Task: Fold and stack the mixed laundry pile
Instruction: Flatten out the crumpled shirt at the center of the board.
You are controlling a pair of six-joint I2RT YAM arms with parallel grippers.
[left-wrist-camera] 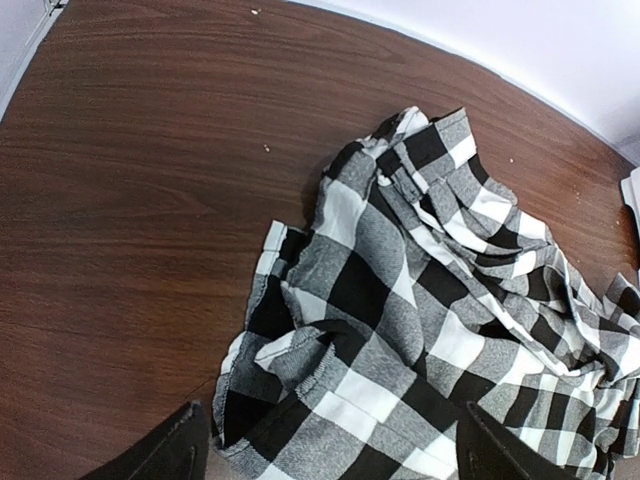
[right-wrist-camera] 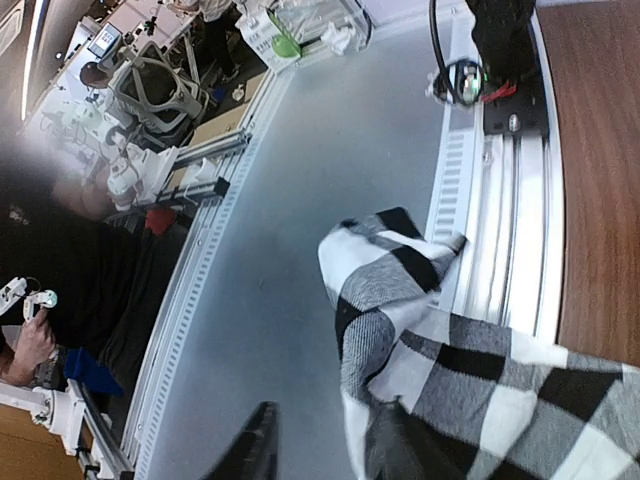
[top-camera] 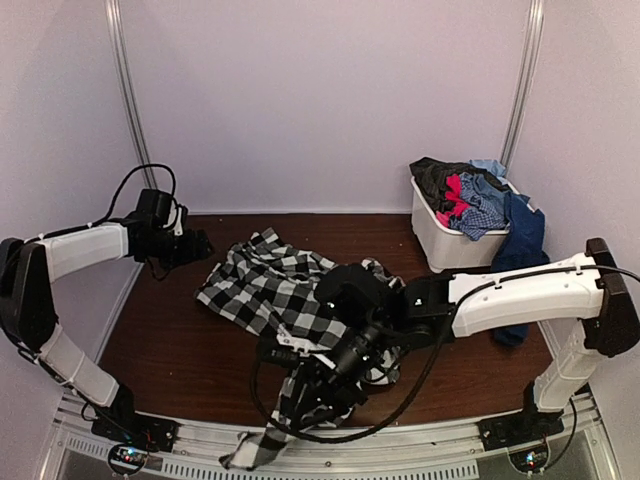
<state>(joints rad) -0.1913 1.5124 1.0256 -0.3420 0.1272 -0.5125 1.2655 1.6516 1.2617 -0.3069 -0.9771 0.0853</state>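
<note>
The black-and-white checked shirt [top-camera: 265,285] lies rumpled and partly spread in the middle of the brown counter [top-camera: 180,350]. One end of it trails toward the near edge and hangs over the aluminium rail [right-wrist-camera: 500,250] there.

The left tool [left-wrist-camera: 330,415] hovers near the shirt's left edge. Its two fingers stand wide apart and released, with nothing between them but the cloth below, and the left wrist view does not show them touching it.

The right arm reaches across from the right, and the right tool [right-wrist-camera: 325,435] points down at the near end of the shirt by the rail. In the right wrist view one dark finger [right-wrist-camera: 255,450] shows clear of the fabric. The other side is hidden behind a fold of checked cloth, but this tool is opening, not clenched on the shirt.

At the far right of the counter stands a white bin [top-camera: 445,245], well apart from the shirt. The rest of the laundry pile [top-camera: 465,195] is heaped in it: dark grey, red and light blue plaid pieces. A long navy piece [top-camera: 522,250] drapes over its right wall and hangs down beside it.
</note>
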